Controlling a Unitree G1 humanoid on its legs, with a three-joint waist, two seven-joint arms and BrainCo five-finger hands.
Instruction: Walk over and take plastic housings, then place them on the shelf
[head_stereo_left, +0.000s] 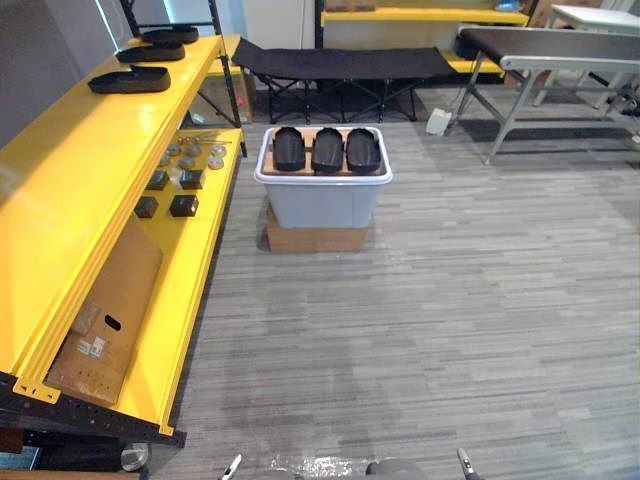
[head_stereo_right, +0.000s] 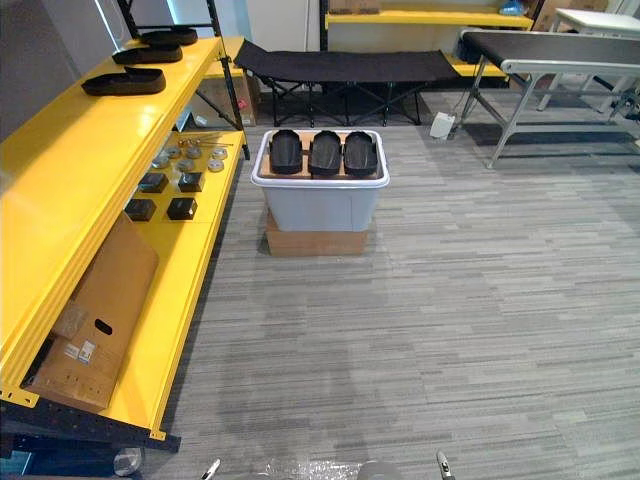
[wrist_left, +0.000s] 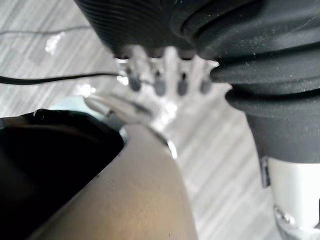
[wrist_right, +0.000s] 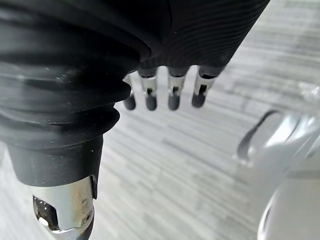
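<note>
Three black plastic housings (head_stereo_left: 326, 150) lie side by side on a board over a white-grey bin (head_stereo_left: 322, 198), which stands on a flat cardboard box (head_stereo_left: 316, 238) in the middle of the floor ahead. Three more black housings (head_stereo_left: 130, 80) rest in a row on the top level of the yellow shelf (head_stereo_left: 70, 170) at the left. My left hand (wrist_left: 160, 82) hangs low over the floor, its fingers relaxed and holding nothing. My right hand (wrist_right: 172, 95) hangs the same way, fingers straight and empty. Both hands are far from the bin.
The shelf's lower level holds small black blocks (head_stereo_left: 183, 205), metal discs (head_stereo_left: 190, 155) and a leaning cardboard sheet (head_stereo_left: 105, 315). A black folding cot (head_stereo_left: 340, 65) stands behind the bin. A grey metal table (head_stereo_left: 550, 50) is at the back right. Grey plank floor lies open between me and the bin.
</note>
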